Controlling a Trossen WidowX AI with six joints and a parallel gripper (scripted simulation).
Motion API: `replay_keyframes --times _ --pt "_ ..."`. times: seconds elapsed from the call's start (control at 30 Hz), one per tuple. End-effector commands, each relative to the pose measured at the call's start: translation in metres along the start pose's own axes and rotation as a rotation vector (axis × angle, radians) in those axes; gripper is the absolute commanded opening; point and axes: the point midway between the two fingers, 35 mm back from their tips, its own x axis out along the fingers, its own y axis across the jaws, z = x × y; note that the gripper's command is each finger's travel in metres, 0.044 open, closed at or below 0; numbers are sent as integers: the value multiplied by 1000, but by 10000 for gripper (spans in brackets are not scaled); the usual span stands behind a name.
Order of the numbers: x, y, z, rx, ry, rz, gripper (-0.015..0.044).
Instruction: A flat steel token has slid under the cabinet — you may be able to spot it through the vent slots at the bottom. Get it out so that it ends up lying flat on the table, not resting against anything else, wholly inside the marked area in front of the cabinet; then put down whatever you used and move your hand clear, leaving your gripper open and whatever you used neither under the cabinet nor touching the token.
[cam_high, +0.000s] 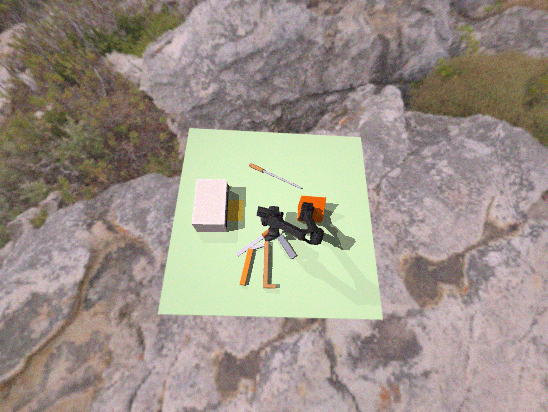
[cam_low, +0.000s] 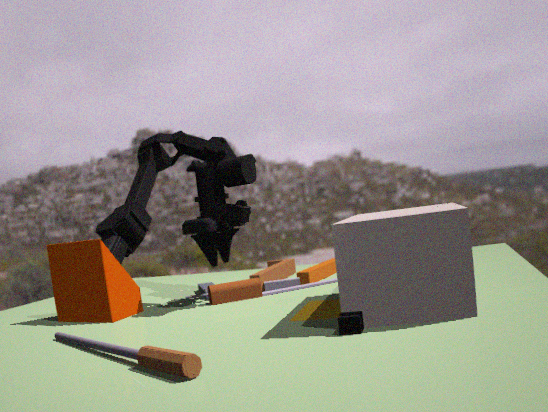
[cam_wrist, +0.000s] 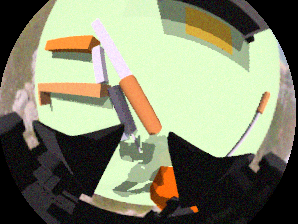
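Note:
The cabinet is a pale box; its dark front edge shows at the top right of the wrist view. The amber marked area lies in front of it, partly shaded. I cannot see the token. My gripper is open and empty, pointing down above the table near a flat-bladed tool's orange handle. That tool's pale blade points away from my fingers. A thin rod with an orange handle lies apart.
An orange bar with a pale crosspiece, a brown bar with a short foot and a grey bar lie close together beside the bladed tool. An orange block stands near the arm's base.

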Motion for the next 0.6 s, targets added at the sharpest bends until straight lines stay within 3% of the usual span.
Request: replay_keyframes --times 0.0,0.57 --pt "0 0 0 -39 1 -1 270" --pt "0 0 0 -173 1 -1 270"
